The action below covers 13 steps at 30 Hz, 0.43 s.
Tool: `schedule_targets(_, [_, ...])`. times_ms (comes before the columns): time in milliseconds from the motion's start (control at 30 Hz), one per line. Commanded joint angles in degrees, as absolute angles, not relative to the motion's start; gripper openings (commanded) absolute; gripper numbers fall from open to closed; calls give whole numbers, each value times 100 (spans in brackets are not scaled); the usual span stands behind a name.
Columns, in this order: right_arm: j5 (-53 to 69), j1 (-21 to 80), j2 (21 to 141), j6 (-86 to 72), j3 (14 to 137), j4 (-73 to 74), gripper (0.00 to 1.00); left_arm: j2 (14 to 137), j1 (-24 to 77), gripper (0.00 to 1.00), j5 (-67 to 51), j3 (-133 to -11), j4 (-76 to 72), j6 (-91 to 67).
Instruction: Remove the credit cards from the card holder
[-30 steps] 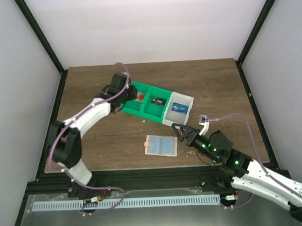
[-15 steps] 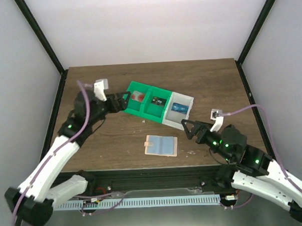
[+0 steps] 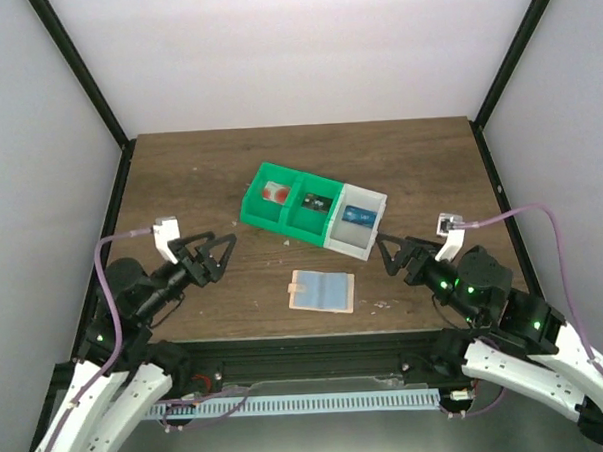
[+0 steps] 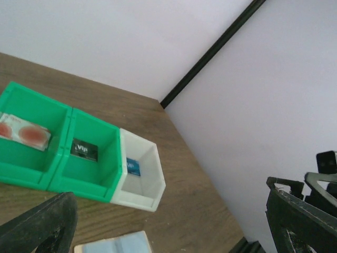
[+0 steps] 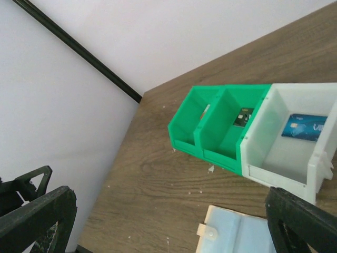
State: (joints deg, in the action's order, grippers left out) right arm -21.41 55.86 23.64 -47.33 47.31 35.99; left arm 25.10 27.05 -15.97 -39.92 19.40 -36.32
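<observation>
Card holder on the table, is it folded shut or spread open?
Spread open. The card holder lies flat with both pale blue inner panels facing up and a fold line between them.

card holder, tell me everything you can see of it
The thin bi-fold card holder, pale blue inside with a tan-pink edge, lies opened flat on the wooden table, inner panels up, a fold down the middle. A small tan tab sticks out at its left edge in the top view. Material looks like soft leather. No card shows on it. It sits nearer the arms than the row of green and white plastic bins, apart from them; only the table touches it.
</observation>
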Motion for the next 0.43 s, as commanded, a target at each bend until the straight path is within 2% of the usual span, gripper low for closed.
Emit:
schedule_targets(0, [-2223,5603,2303,-4863,4597,3779,100,2126,2716,100,-1801,-3539,1926,-4103])
schedule_targets(400, [-2234,5605,2287,-5033,4614,3902,100,1913,2716,100,-1802,-3289,1893,-4146])
